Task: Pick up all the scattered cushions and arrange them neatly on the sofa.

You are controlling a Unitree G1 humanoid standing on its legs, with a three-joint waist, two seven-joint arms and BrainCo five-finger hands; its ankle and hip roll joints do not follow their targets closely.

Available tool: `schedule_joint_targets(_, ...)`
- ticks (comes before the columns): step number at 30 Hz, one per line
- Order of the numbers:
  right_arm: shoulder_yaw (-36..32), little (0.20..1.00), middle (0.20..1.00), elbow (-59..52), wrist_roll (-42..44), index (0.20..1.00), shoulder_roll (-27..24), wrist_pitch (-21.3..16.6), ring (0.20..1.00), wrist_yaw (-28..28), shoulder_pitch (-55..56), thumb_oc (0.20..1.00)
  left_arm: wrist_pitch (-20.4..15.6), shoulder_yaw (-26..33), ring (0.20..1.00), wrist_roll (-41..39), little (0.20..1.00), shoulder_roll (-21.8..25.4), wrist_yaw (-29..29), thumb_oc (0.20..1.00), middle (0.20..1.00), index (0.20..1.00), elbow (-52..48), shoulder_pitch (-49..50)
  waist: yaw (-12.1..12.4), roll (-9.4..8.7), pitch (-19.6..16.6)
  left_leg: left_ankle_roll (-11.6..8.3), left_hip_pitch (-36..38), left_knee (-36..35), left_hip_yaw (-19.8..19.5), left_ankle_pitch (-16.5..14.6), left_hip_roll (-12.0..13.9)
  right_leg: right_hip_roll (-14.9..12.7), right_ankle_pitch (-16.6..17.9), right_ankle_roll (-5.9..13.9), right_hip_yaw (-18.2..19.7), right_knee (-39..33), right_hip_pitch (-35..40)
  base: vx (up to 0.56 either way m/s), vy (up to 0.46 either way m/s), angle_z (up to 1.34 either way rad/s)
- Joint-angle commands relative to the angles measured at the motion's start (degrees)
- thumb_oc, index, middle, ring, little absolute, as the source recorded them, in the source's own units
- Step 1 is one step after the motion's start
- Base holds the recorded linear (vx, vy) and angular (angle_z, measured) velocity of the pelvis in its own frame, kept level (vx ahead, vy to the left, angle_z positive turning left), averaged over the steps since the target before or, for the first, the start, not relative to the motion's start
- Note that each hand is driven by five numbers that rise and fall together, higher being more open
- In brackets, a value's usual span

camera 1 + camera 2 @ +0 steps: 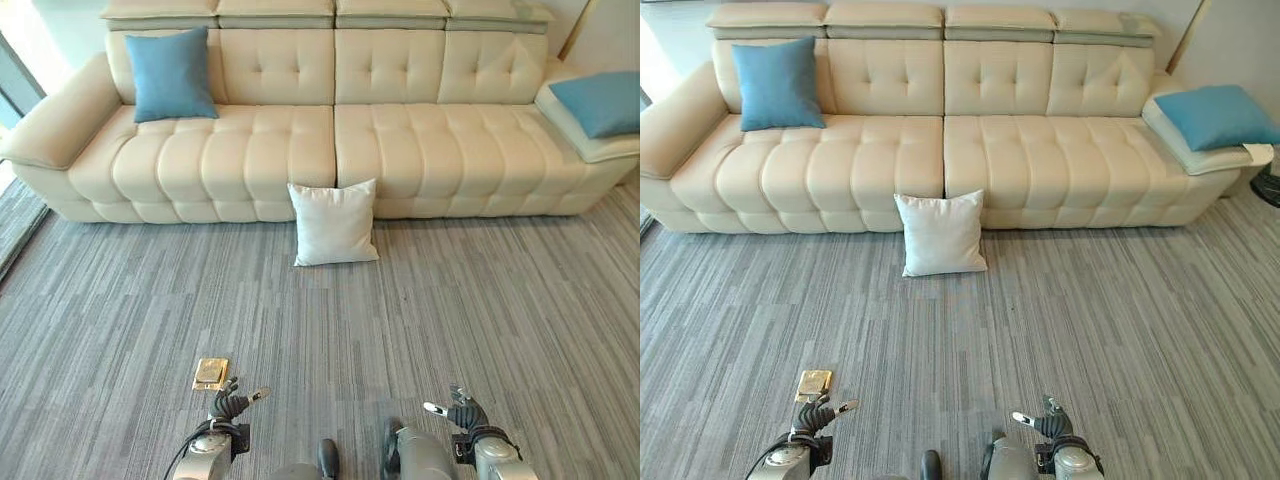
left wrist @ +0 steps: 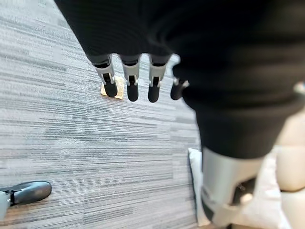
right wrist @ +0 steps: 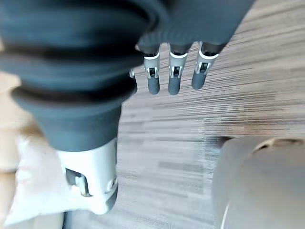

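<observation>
Leaning on the tufted cream sofa [image 1: 300, 140], I see a square white cushion [image 1: 335, 222] on striped grey carpet [image 1: 450, 320]. Left hand [image 1: 230, 402] and right hand [image 1: 462, 411] hang empty, fingers relaxed.

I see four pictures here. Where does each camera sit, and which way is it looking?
Left eye: on the head, looking down at the sofa, white cushion and both hands low.
Right eye: beside it, same scene, slightly shifted.
Left wrist: on the left arm, along the left robot hand to carpet and a brass floor plate.
Right wrist: along the right robot hand to carpet.
All four share the white cushion.
</observation>
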Motion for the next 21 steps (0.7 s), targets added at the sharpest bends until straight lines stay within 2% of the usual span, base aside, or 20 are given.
schedule_joint_targets(1,-1.4,1.0,1.0,0.5,0.7,1.0,-2.5,-1.0,1.0,-1.4,-1.7,1.0,-2.1,1.3,1.0,1.9,1.0,0.8,-0.2,1.0,1.0,1.0,-2.9,-1.6,-0.3,-0.71,0.4,-4.55,4.3,-0.4,-0.4,-4.0,1.4,3.8,8.3,1.78,0.6,-13.8,4.6,0.43,-0.124,-0.1)
schedule_joint_targets(3,-2.2,1.0,1.0,0.6,0.3,1.0,-3.0,-0.9,1.0,-1.5,-1.3,1.0,-2.3,1.6,1.0,2.1,1.0,0.9,-0.2,1.0,1.0,1.0,-3.3,-1.8,-0.6,-0.59,-0.2,-4.92,6.7,-0.4,-0.8,-5.3,1.3,3.6,8.5,2.3,-0.5,-13.8,3.1,0.58,-0.152,-0.15)
schedule_joint_targets(5,-2.4,1.0,1.0,0.8,0.1,1.0,-3.5,-0.7,1.0,-1.1,-0.2,1.0,-2.3,1.4,1.0,2.2,1.0,0.5,-0.6,1.0,1.0,1.0,-3.0,-1.3,-1.4,-0.08,-1.1,-5.52,10.2,-0.4,-2.0,-5.4,2.0,3.9,9.0,1.5,-0.7,-13.8,5.8,0.63,-0.174,0.09)
schedule_joint_targets(6,-2.5,1.0,1.0,1.2,0.3,1.0,-3.6,-0.8,1.0,-1.0,0.2,1.0,-2.3,1.6,1.0,1.4,1.0,0.0,-0.3,1.0,1.0,1.0,-2.8,-0.9,-1.8,0.13,-1.8,-5.86,10.7,2.3,-2.5,-5.6,2.7,4.1,9.5,0.51,-0.7,-12.3,6.6,0.84,-0.292,0.42)
schedule_joint_targets(7,-2.4,1.0,1.0,2.0,0.6,1.0,-4.4,-0.8,1.0,-1.0,0.1,1.0,-2.2,1.5,1.0,-0.2,1.0,-0.8,-0.2,1.0,1.0,1.0,-1.9,-0.7,-2.2,1.09,-2.1,-7.66,9.5,9.7,-2.6,-2.0,4.3,4.5,8.0,-1.18,-1.6,-9.9,8.4,0.6,-0.22,0.57)
schedule_joint_targets(8,-2.4,1.0,1.0,2.0,0.6,1.0,-4.4,-0.8,1.0,-1.0,0.1,1.0,-2.2,1.5,1.0,-0.2,1.0,-0.8,-0.2,1.0,1.0,1.0,-1.9,-0.7,-2.2,1.03,-2.1,-7.64,9.3,9.8,-2.6,-2.0,4.3,4.4,8.0,-1.18,-1.6,-10.0,8.3,0.53,-0.229,0.52)
schedule_joint_targets(9,-2.4,1.0,1.0,1.9,0.9,1.0,-4.6,-0.9,1.0,-0.9,0.0,1.0,-2.4,1.5,1.0,-0.9,1.0,-0.9,-0.3,1.0,1.0,1.0,-1.8,-0.4,-2.2,1.4,-2.1,-8.84,8.0,15.4,-2.7,1.0,4.8,4.8,7.2,-2.05,-1.8,-9.6,9.5,0.38,-0.223,0.31)
schedule_joint_targets(10,-2.4,1.0,1.0,1.5,2.0,1.0,-4.8,-1.2,1.0,-0.5,0.1,1.0,-2.5,1.5,1.0,-1.5,1.0,-1.0,-0.4,1.0,1.0,1.0,-2.0,0.1,-2.0,1.32,-1.9,-9.77,4.7,23.6,-3.3,4.9,5.6,5.4,6.0,-3.59,-1.4,-9.4,11.4,0.5,-0.317,0.2)
schedule_joint_targets(11,-2.6,1.0,1.0,1.2,2.4,1.0,-5.2,-1.2,1.0,-0.4,0.2,1.0,-2.5,1.4,1.0,-1.6,1.0,-0.9,-0.5,1.0,1.0,1.0,-2.2,0.6,-1.7,1.04,-1.2,-10.19,0.5,31.2,-3.6,6.6,5.9,5.5,5.0,-4.53,-1.2,-9.6,12.7,0.43,-0.311,0.1)
schedule_joint_targets(12,-2.6,1.0,1.0,1.1,2.6,1.0,-5.6,-1.3,1.0,-0.4,0.2,1.0,-2.3,1.1,1.0,-1.6,1.0,-0.7,-0.7,1.0,1.0,1.0,-2.2,0.7,-1.2,0.67,-0.1,-10.29,-2.5,36.5,-3.7,7.6,6.0,5.5,4.2,-5.35,-0.8,-9.9,14.3,0.34,-0.254,0.04)
schedule_joint_targets(14,-2.6,1.0,1.0,1.4,2.6,1.0,-6.1,-1.2,1.0,-0.9,-0.2,1.0,-2.2,1.0,1.0,-2.0,1.0,-0.8,-0.6,1.0,1.0,1.0,-1.6,0.6,-0.4,0.19,1.2,-9.61,-6.6,42.1,-2.9,6.4,6.9,5.7,2.4,-6.69,-0.3,-10.1,16.3,0.27,-0.183,-0.14)
schedule_joint_targets(15,-2.6,1.0,1.0,1.4,2.6,1.0,-6.1,-1.2,1.0,-0.9,-0.2,1.0,-2.2,1.0,1.0,-2.0,1.0,-0.8,-0.6,1.0,1.0,1.0,-1.6,0.6,-0.4,0.27,1.2,-9.62,-6.7,42.3,-2.9,6.3,7.0,5.8,2.3,-6.7,-0.3,-10.0,16.4,0.33,-0.157,-0.17)
schedule_joint_targets(16,-1.9,1.0,1.0,2.3,2.1,1.0,-6.2,-0.8,1.0,-1.2,-0.9,1.0,-2.0,0.7,1.0,-1.9,1.0,-0.9,-0.4,1.0,1.0,1.0,-0.7,0.5,0.5,-0.37,2.0,-8.86,-11.8,40.6,-2.8,3.2,5.5,5.1,1.3,-6.87,-0.3,-10.1,18.5,0.37,-0.126,-0.12)
schedule_joint_targets(17,-1.8,1.0,1.0,2.3,2.1,1.0,-6.0,-0.6,1.0,-1.2,-1.0,1.0,-1.9,0.8,1.0,-2.0,1.0,-1.0,-0.2,1.0,1.0,1.0,-0.8,0.9,0.8,-0.79,2.1,-8.32,-13.8,37.8,-2.1,2.0,5.3,4.6,0.9,-6.77,-0.5,-10.2,19.5,0.5,-0.139,0.06)
schedule_joint_targets(19,-1.6,1.0,1.0,1.9,2.0,1.0,-6.0,-0.7,1.0,-1.1,-0.9,1.0,-1.7,0.8,1.0,-1.8,1.0,-0.9,-0.1,1.0,1.0,1.0,-0.7,1.3,1.2,-1.14,1.8,-7.37,-14.8,29.3,-1.7,0.7,4.6,4.3,-0.1,-6.51,-0.4,-10.5,21.1,0.4,-0.021,-0.07)
schedule_joint_targets(21,-1.0,1.0,1.0,1.8,1.4,1.0,-5.8,-0.7,1.0,-1.2,-0.6,1.0,-1.6,0.9,1.0,-1.5,1.0,-0.9,-0.1,1.0,1.0,1.0,-0.9,2.0,1.5,-1.4,1.4,-7.04,-13.1,15.1,-3.4,2.1,3.9,4.0,-1.4,-6.0,-0.7,-10.2,22.5,0.5,0.057,-0.2)
